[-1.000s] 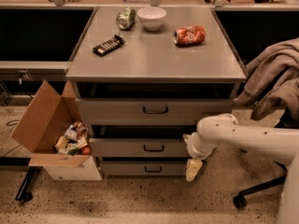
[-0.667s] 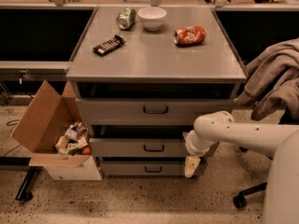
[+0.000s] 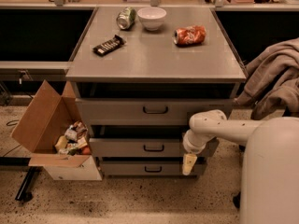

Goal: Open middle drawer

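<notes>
A wide grey metal cabinet bench (image 3: pixel 154 59) stands mid-frame with three drawers stacked under its top. The middle drawer (image 3: pixel 119 147), a flat grey metal front with a small dark loop handle at its centre, sits between a taller-fronted grey drawer (image 3: pixel 112 111) at its 12 o'clock and a shortest-fronted grey drawer (image 3: pixel 124 168) at its 6 o'clock; a dark gap shows above its front. The robot's white arm (image 3: pixel 219 127) reaches in from 3 o'clock, bends down across the right end of the middle drawer, and ends in the pale yellowish pincer (image 3: pixel 188 164). The pincer hangs at about 4 o'clock from the loop handle, well apart from it, in front of the lowest drawer's right end; whether the pincer is apart or together cannot be told. On the bench top lie a crushed green can (image 3: pixel 126 18) and a white bowl (image 3: pixel 152 17) toward 12 o'clock, a crushed orange can (image 3: pixel 189 35) toward 1 o'clock, and a dark flat packet (image 3: pixel 109 45) toward 10 o'clock. An open brown cardboard box (image 3: pixel 39 120) holding wrappers sits at the cabinet's 9 o'clock, and a grey-brown cloth (image 3: pixel 275 78) is heaped at its 3 o'clock.
</notes>
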Robot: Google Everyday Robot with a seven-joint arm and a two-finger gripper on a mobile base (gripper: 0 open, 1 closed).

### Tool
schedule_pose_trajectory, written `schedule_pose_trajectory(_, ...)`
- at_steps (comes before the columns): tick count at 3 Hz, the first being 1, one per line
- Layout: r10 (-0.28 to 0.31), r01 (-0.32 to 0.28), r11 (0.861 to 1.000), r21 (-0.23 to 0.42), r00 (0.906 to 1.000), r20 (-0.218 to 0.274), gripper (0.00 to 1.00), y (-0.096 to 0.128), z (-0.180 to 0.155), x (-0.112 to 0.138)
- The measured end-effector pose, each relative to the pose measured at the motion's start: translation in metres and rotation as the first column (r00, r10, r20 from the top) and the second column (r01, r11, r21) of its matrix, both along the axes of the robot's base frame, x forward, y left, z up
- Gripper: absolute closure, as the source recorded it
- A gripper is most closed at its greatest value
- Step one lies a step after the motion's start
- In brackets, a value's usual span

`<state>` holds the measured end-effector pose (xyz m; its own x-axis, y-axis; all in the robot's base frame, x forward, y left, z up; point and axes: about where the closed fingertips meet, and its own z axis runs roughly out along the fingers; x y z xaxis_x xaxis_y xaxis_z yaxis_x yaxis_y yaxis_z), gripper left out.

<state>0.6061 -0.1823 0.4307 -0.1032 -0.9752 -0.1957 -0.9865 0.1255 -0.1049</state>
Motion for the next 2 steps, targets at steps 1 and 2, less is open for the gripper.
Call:
schedule_pose_trajectory(1, 0.003, -0.003, 1.0, 0.016, 0.9993, -0.036, 0.0, 0.002, -0.015, 0.0)
schedule_pose_trajectory(2, 0.055, -0.051, 0.995, 0.091, 0.9977, -0.04, 0.27, 0.008, -0.006, -0.012)
